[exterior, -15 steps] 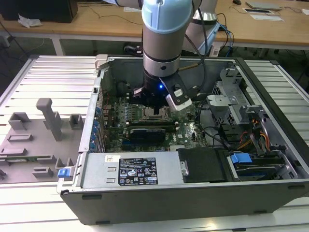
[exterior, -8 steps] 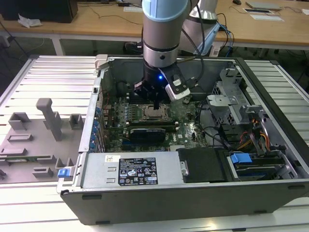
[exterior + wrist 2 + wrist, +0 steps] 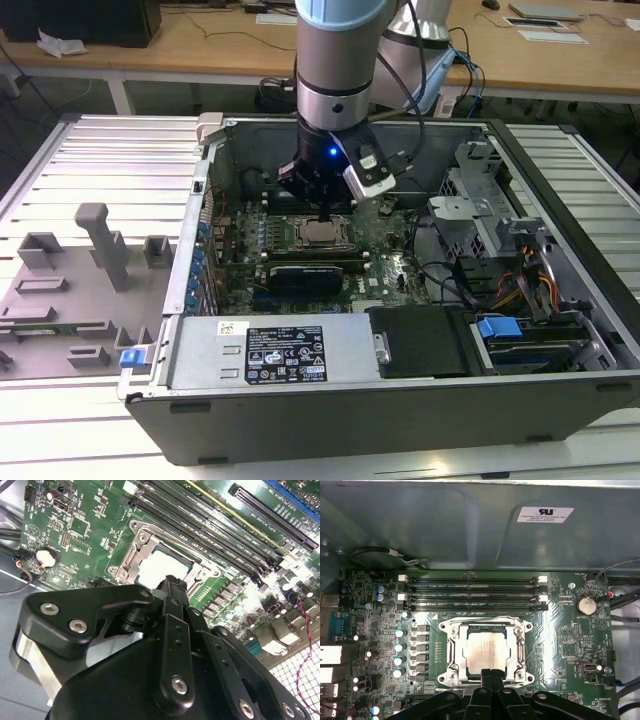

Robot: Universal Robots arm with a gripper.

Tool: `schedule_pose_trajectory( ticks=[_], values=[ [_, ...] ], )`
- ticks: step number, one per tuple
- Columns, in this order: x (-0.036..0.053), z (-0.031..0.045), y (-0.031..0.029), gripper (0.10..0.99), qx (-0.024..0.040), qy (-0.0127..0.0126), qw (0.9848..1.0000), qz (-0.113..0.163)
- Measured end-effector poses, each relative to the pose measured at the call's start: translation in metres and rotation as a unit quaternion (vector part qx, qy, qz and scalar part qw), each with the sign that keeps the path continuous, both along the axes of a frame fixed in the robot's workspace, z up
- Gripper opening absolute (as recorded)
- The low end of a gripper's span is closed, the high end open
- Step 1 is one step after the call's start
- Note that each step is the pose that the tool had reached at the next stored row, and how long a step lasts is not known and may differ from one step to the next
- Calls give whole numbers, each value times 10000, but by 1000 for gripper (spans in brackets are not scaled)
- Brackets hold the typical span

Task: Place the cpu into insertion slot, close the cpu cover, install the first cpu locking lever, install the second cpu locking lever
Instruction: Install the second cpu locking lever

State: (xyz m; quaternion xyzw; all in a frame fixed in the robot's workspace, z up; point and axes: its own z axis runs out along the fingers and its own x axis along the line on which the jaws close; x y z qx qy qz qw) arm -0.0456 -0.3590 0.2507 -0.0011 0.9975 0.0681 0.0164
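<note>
Sitting in the slot (image 3: 487, 650), the cpu (image 3: 485, 652) is placed, cover (image 3: 451, 650) seemingly closed; clenched, empty tool (image 3: 491, 672) at slot's edge; levers unconfirmed.

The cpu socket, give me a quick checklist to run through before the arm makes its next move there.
1. The cpu lies flat in the insertion slot: ok.
2. The cpu cover is down around the chip: looks ok in the first wrist view.
3. Locking levers latched: cannot tell.
4. The gripper sits at the socket's edge, its tips by the chip: ok.
5. Gripper carrying nothing: ok.
6. The memory slots beside the socket are apart from the gripper: ok.
</note>
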Motion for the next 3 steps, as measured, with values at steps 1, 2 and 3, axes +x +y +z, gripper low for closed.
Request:
schedule_pose_trajectory(
  ticks=[1, 2, 3],
  values=[
    [0, 1, 0, 106, 0, 0, 10000, 0],
    [0, 1, 0, 106, 0, 0, 10000, 0],
    [0, 2, 0, 106, 0, 0, 10000, 0]
  ],
)
